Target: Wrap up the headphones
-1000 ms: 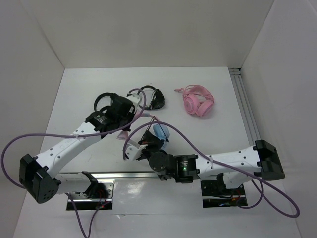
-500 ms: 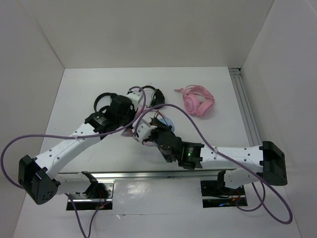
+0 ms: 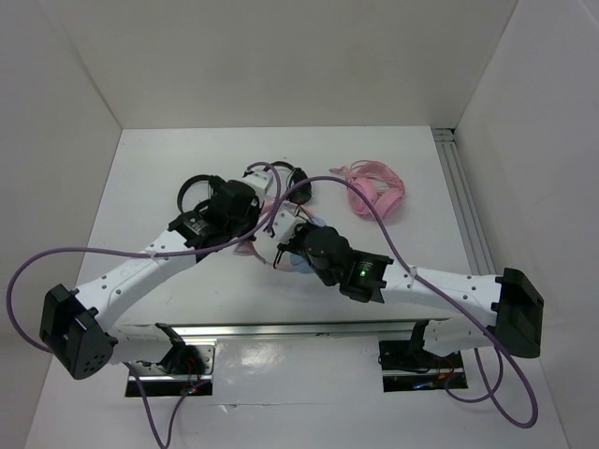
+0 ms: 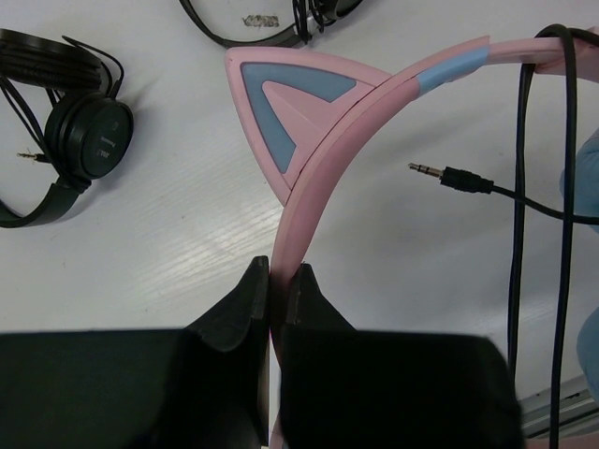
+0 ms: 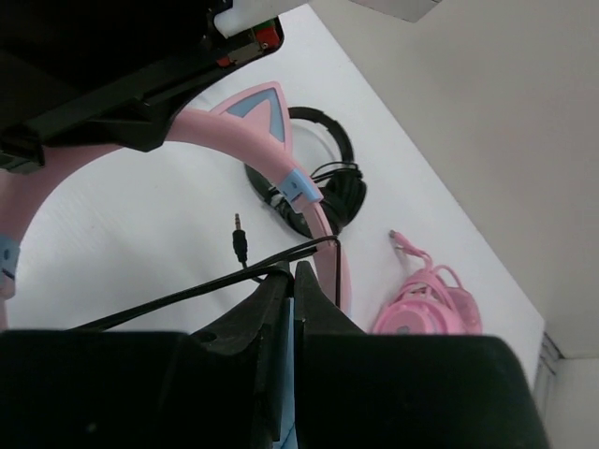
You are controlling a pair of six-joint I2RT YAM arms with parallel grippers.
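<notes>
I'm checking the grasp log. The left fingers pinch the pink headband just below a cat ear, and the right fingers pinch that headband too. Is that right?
Not quite. The left fingers do pinch the pink headband just below a cat ear, but the right fingers are closed on the thin black cable, not the headband. The right wrist view shows this.

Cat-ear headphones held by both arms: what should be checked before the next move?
1. Are the left fingers shut on the pink headband: ok.
2. Are the right fingers shut on the black cable: ok.
3. Is the jack plug free, caught on nothing: ok.
4. Are the black headphones apart from the cable: ok.
5. How many cable turns are around the headband: cannot tell.
</notes>
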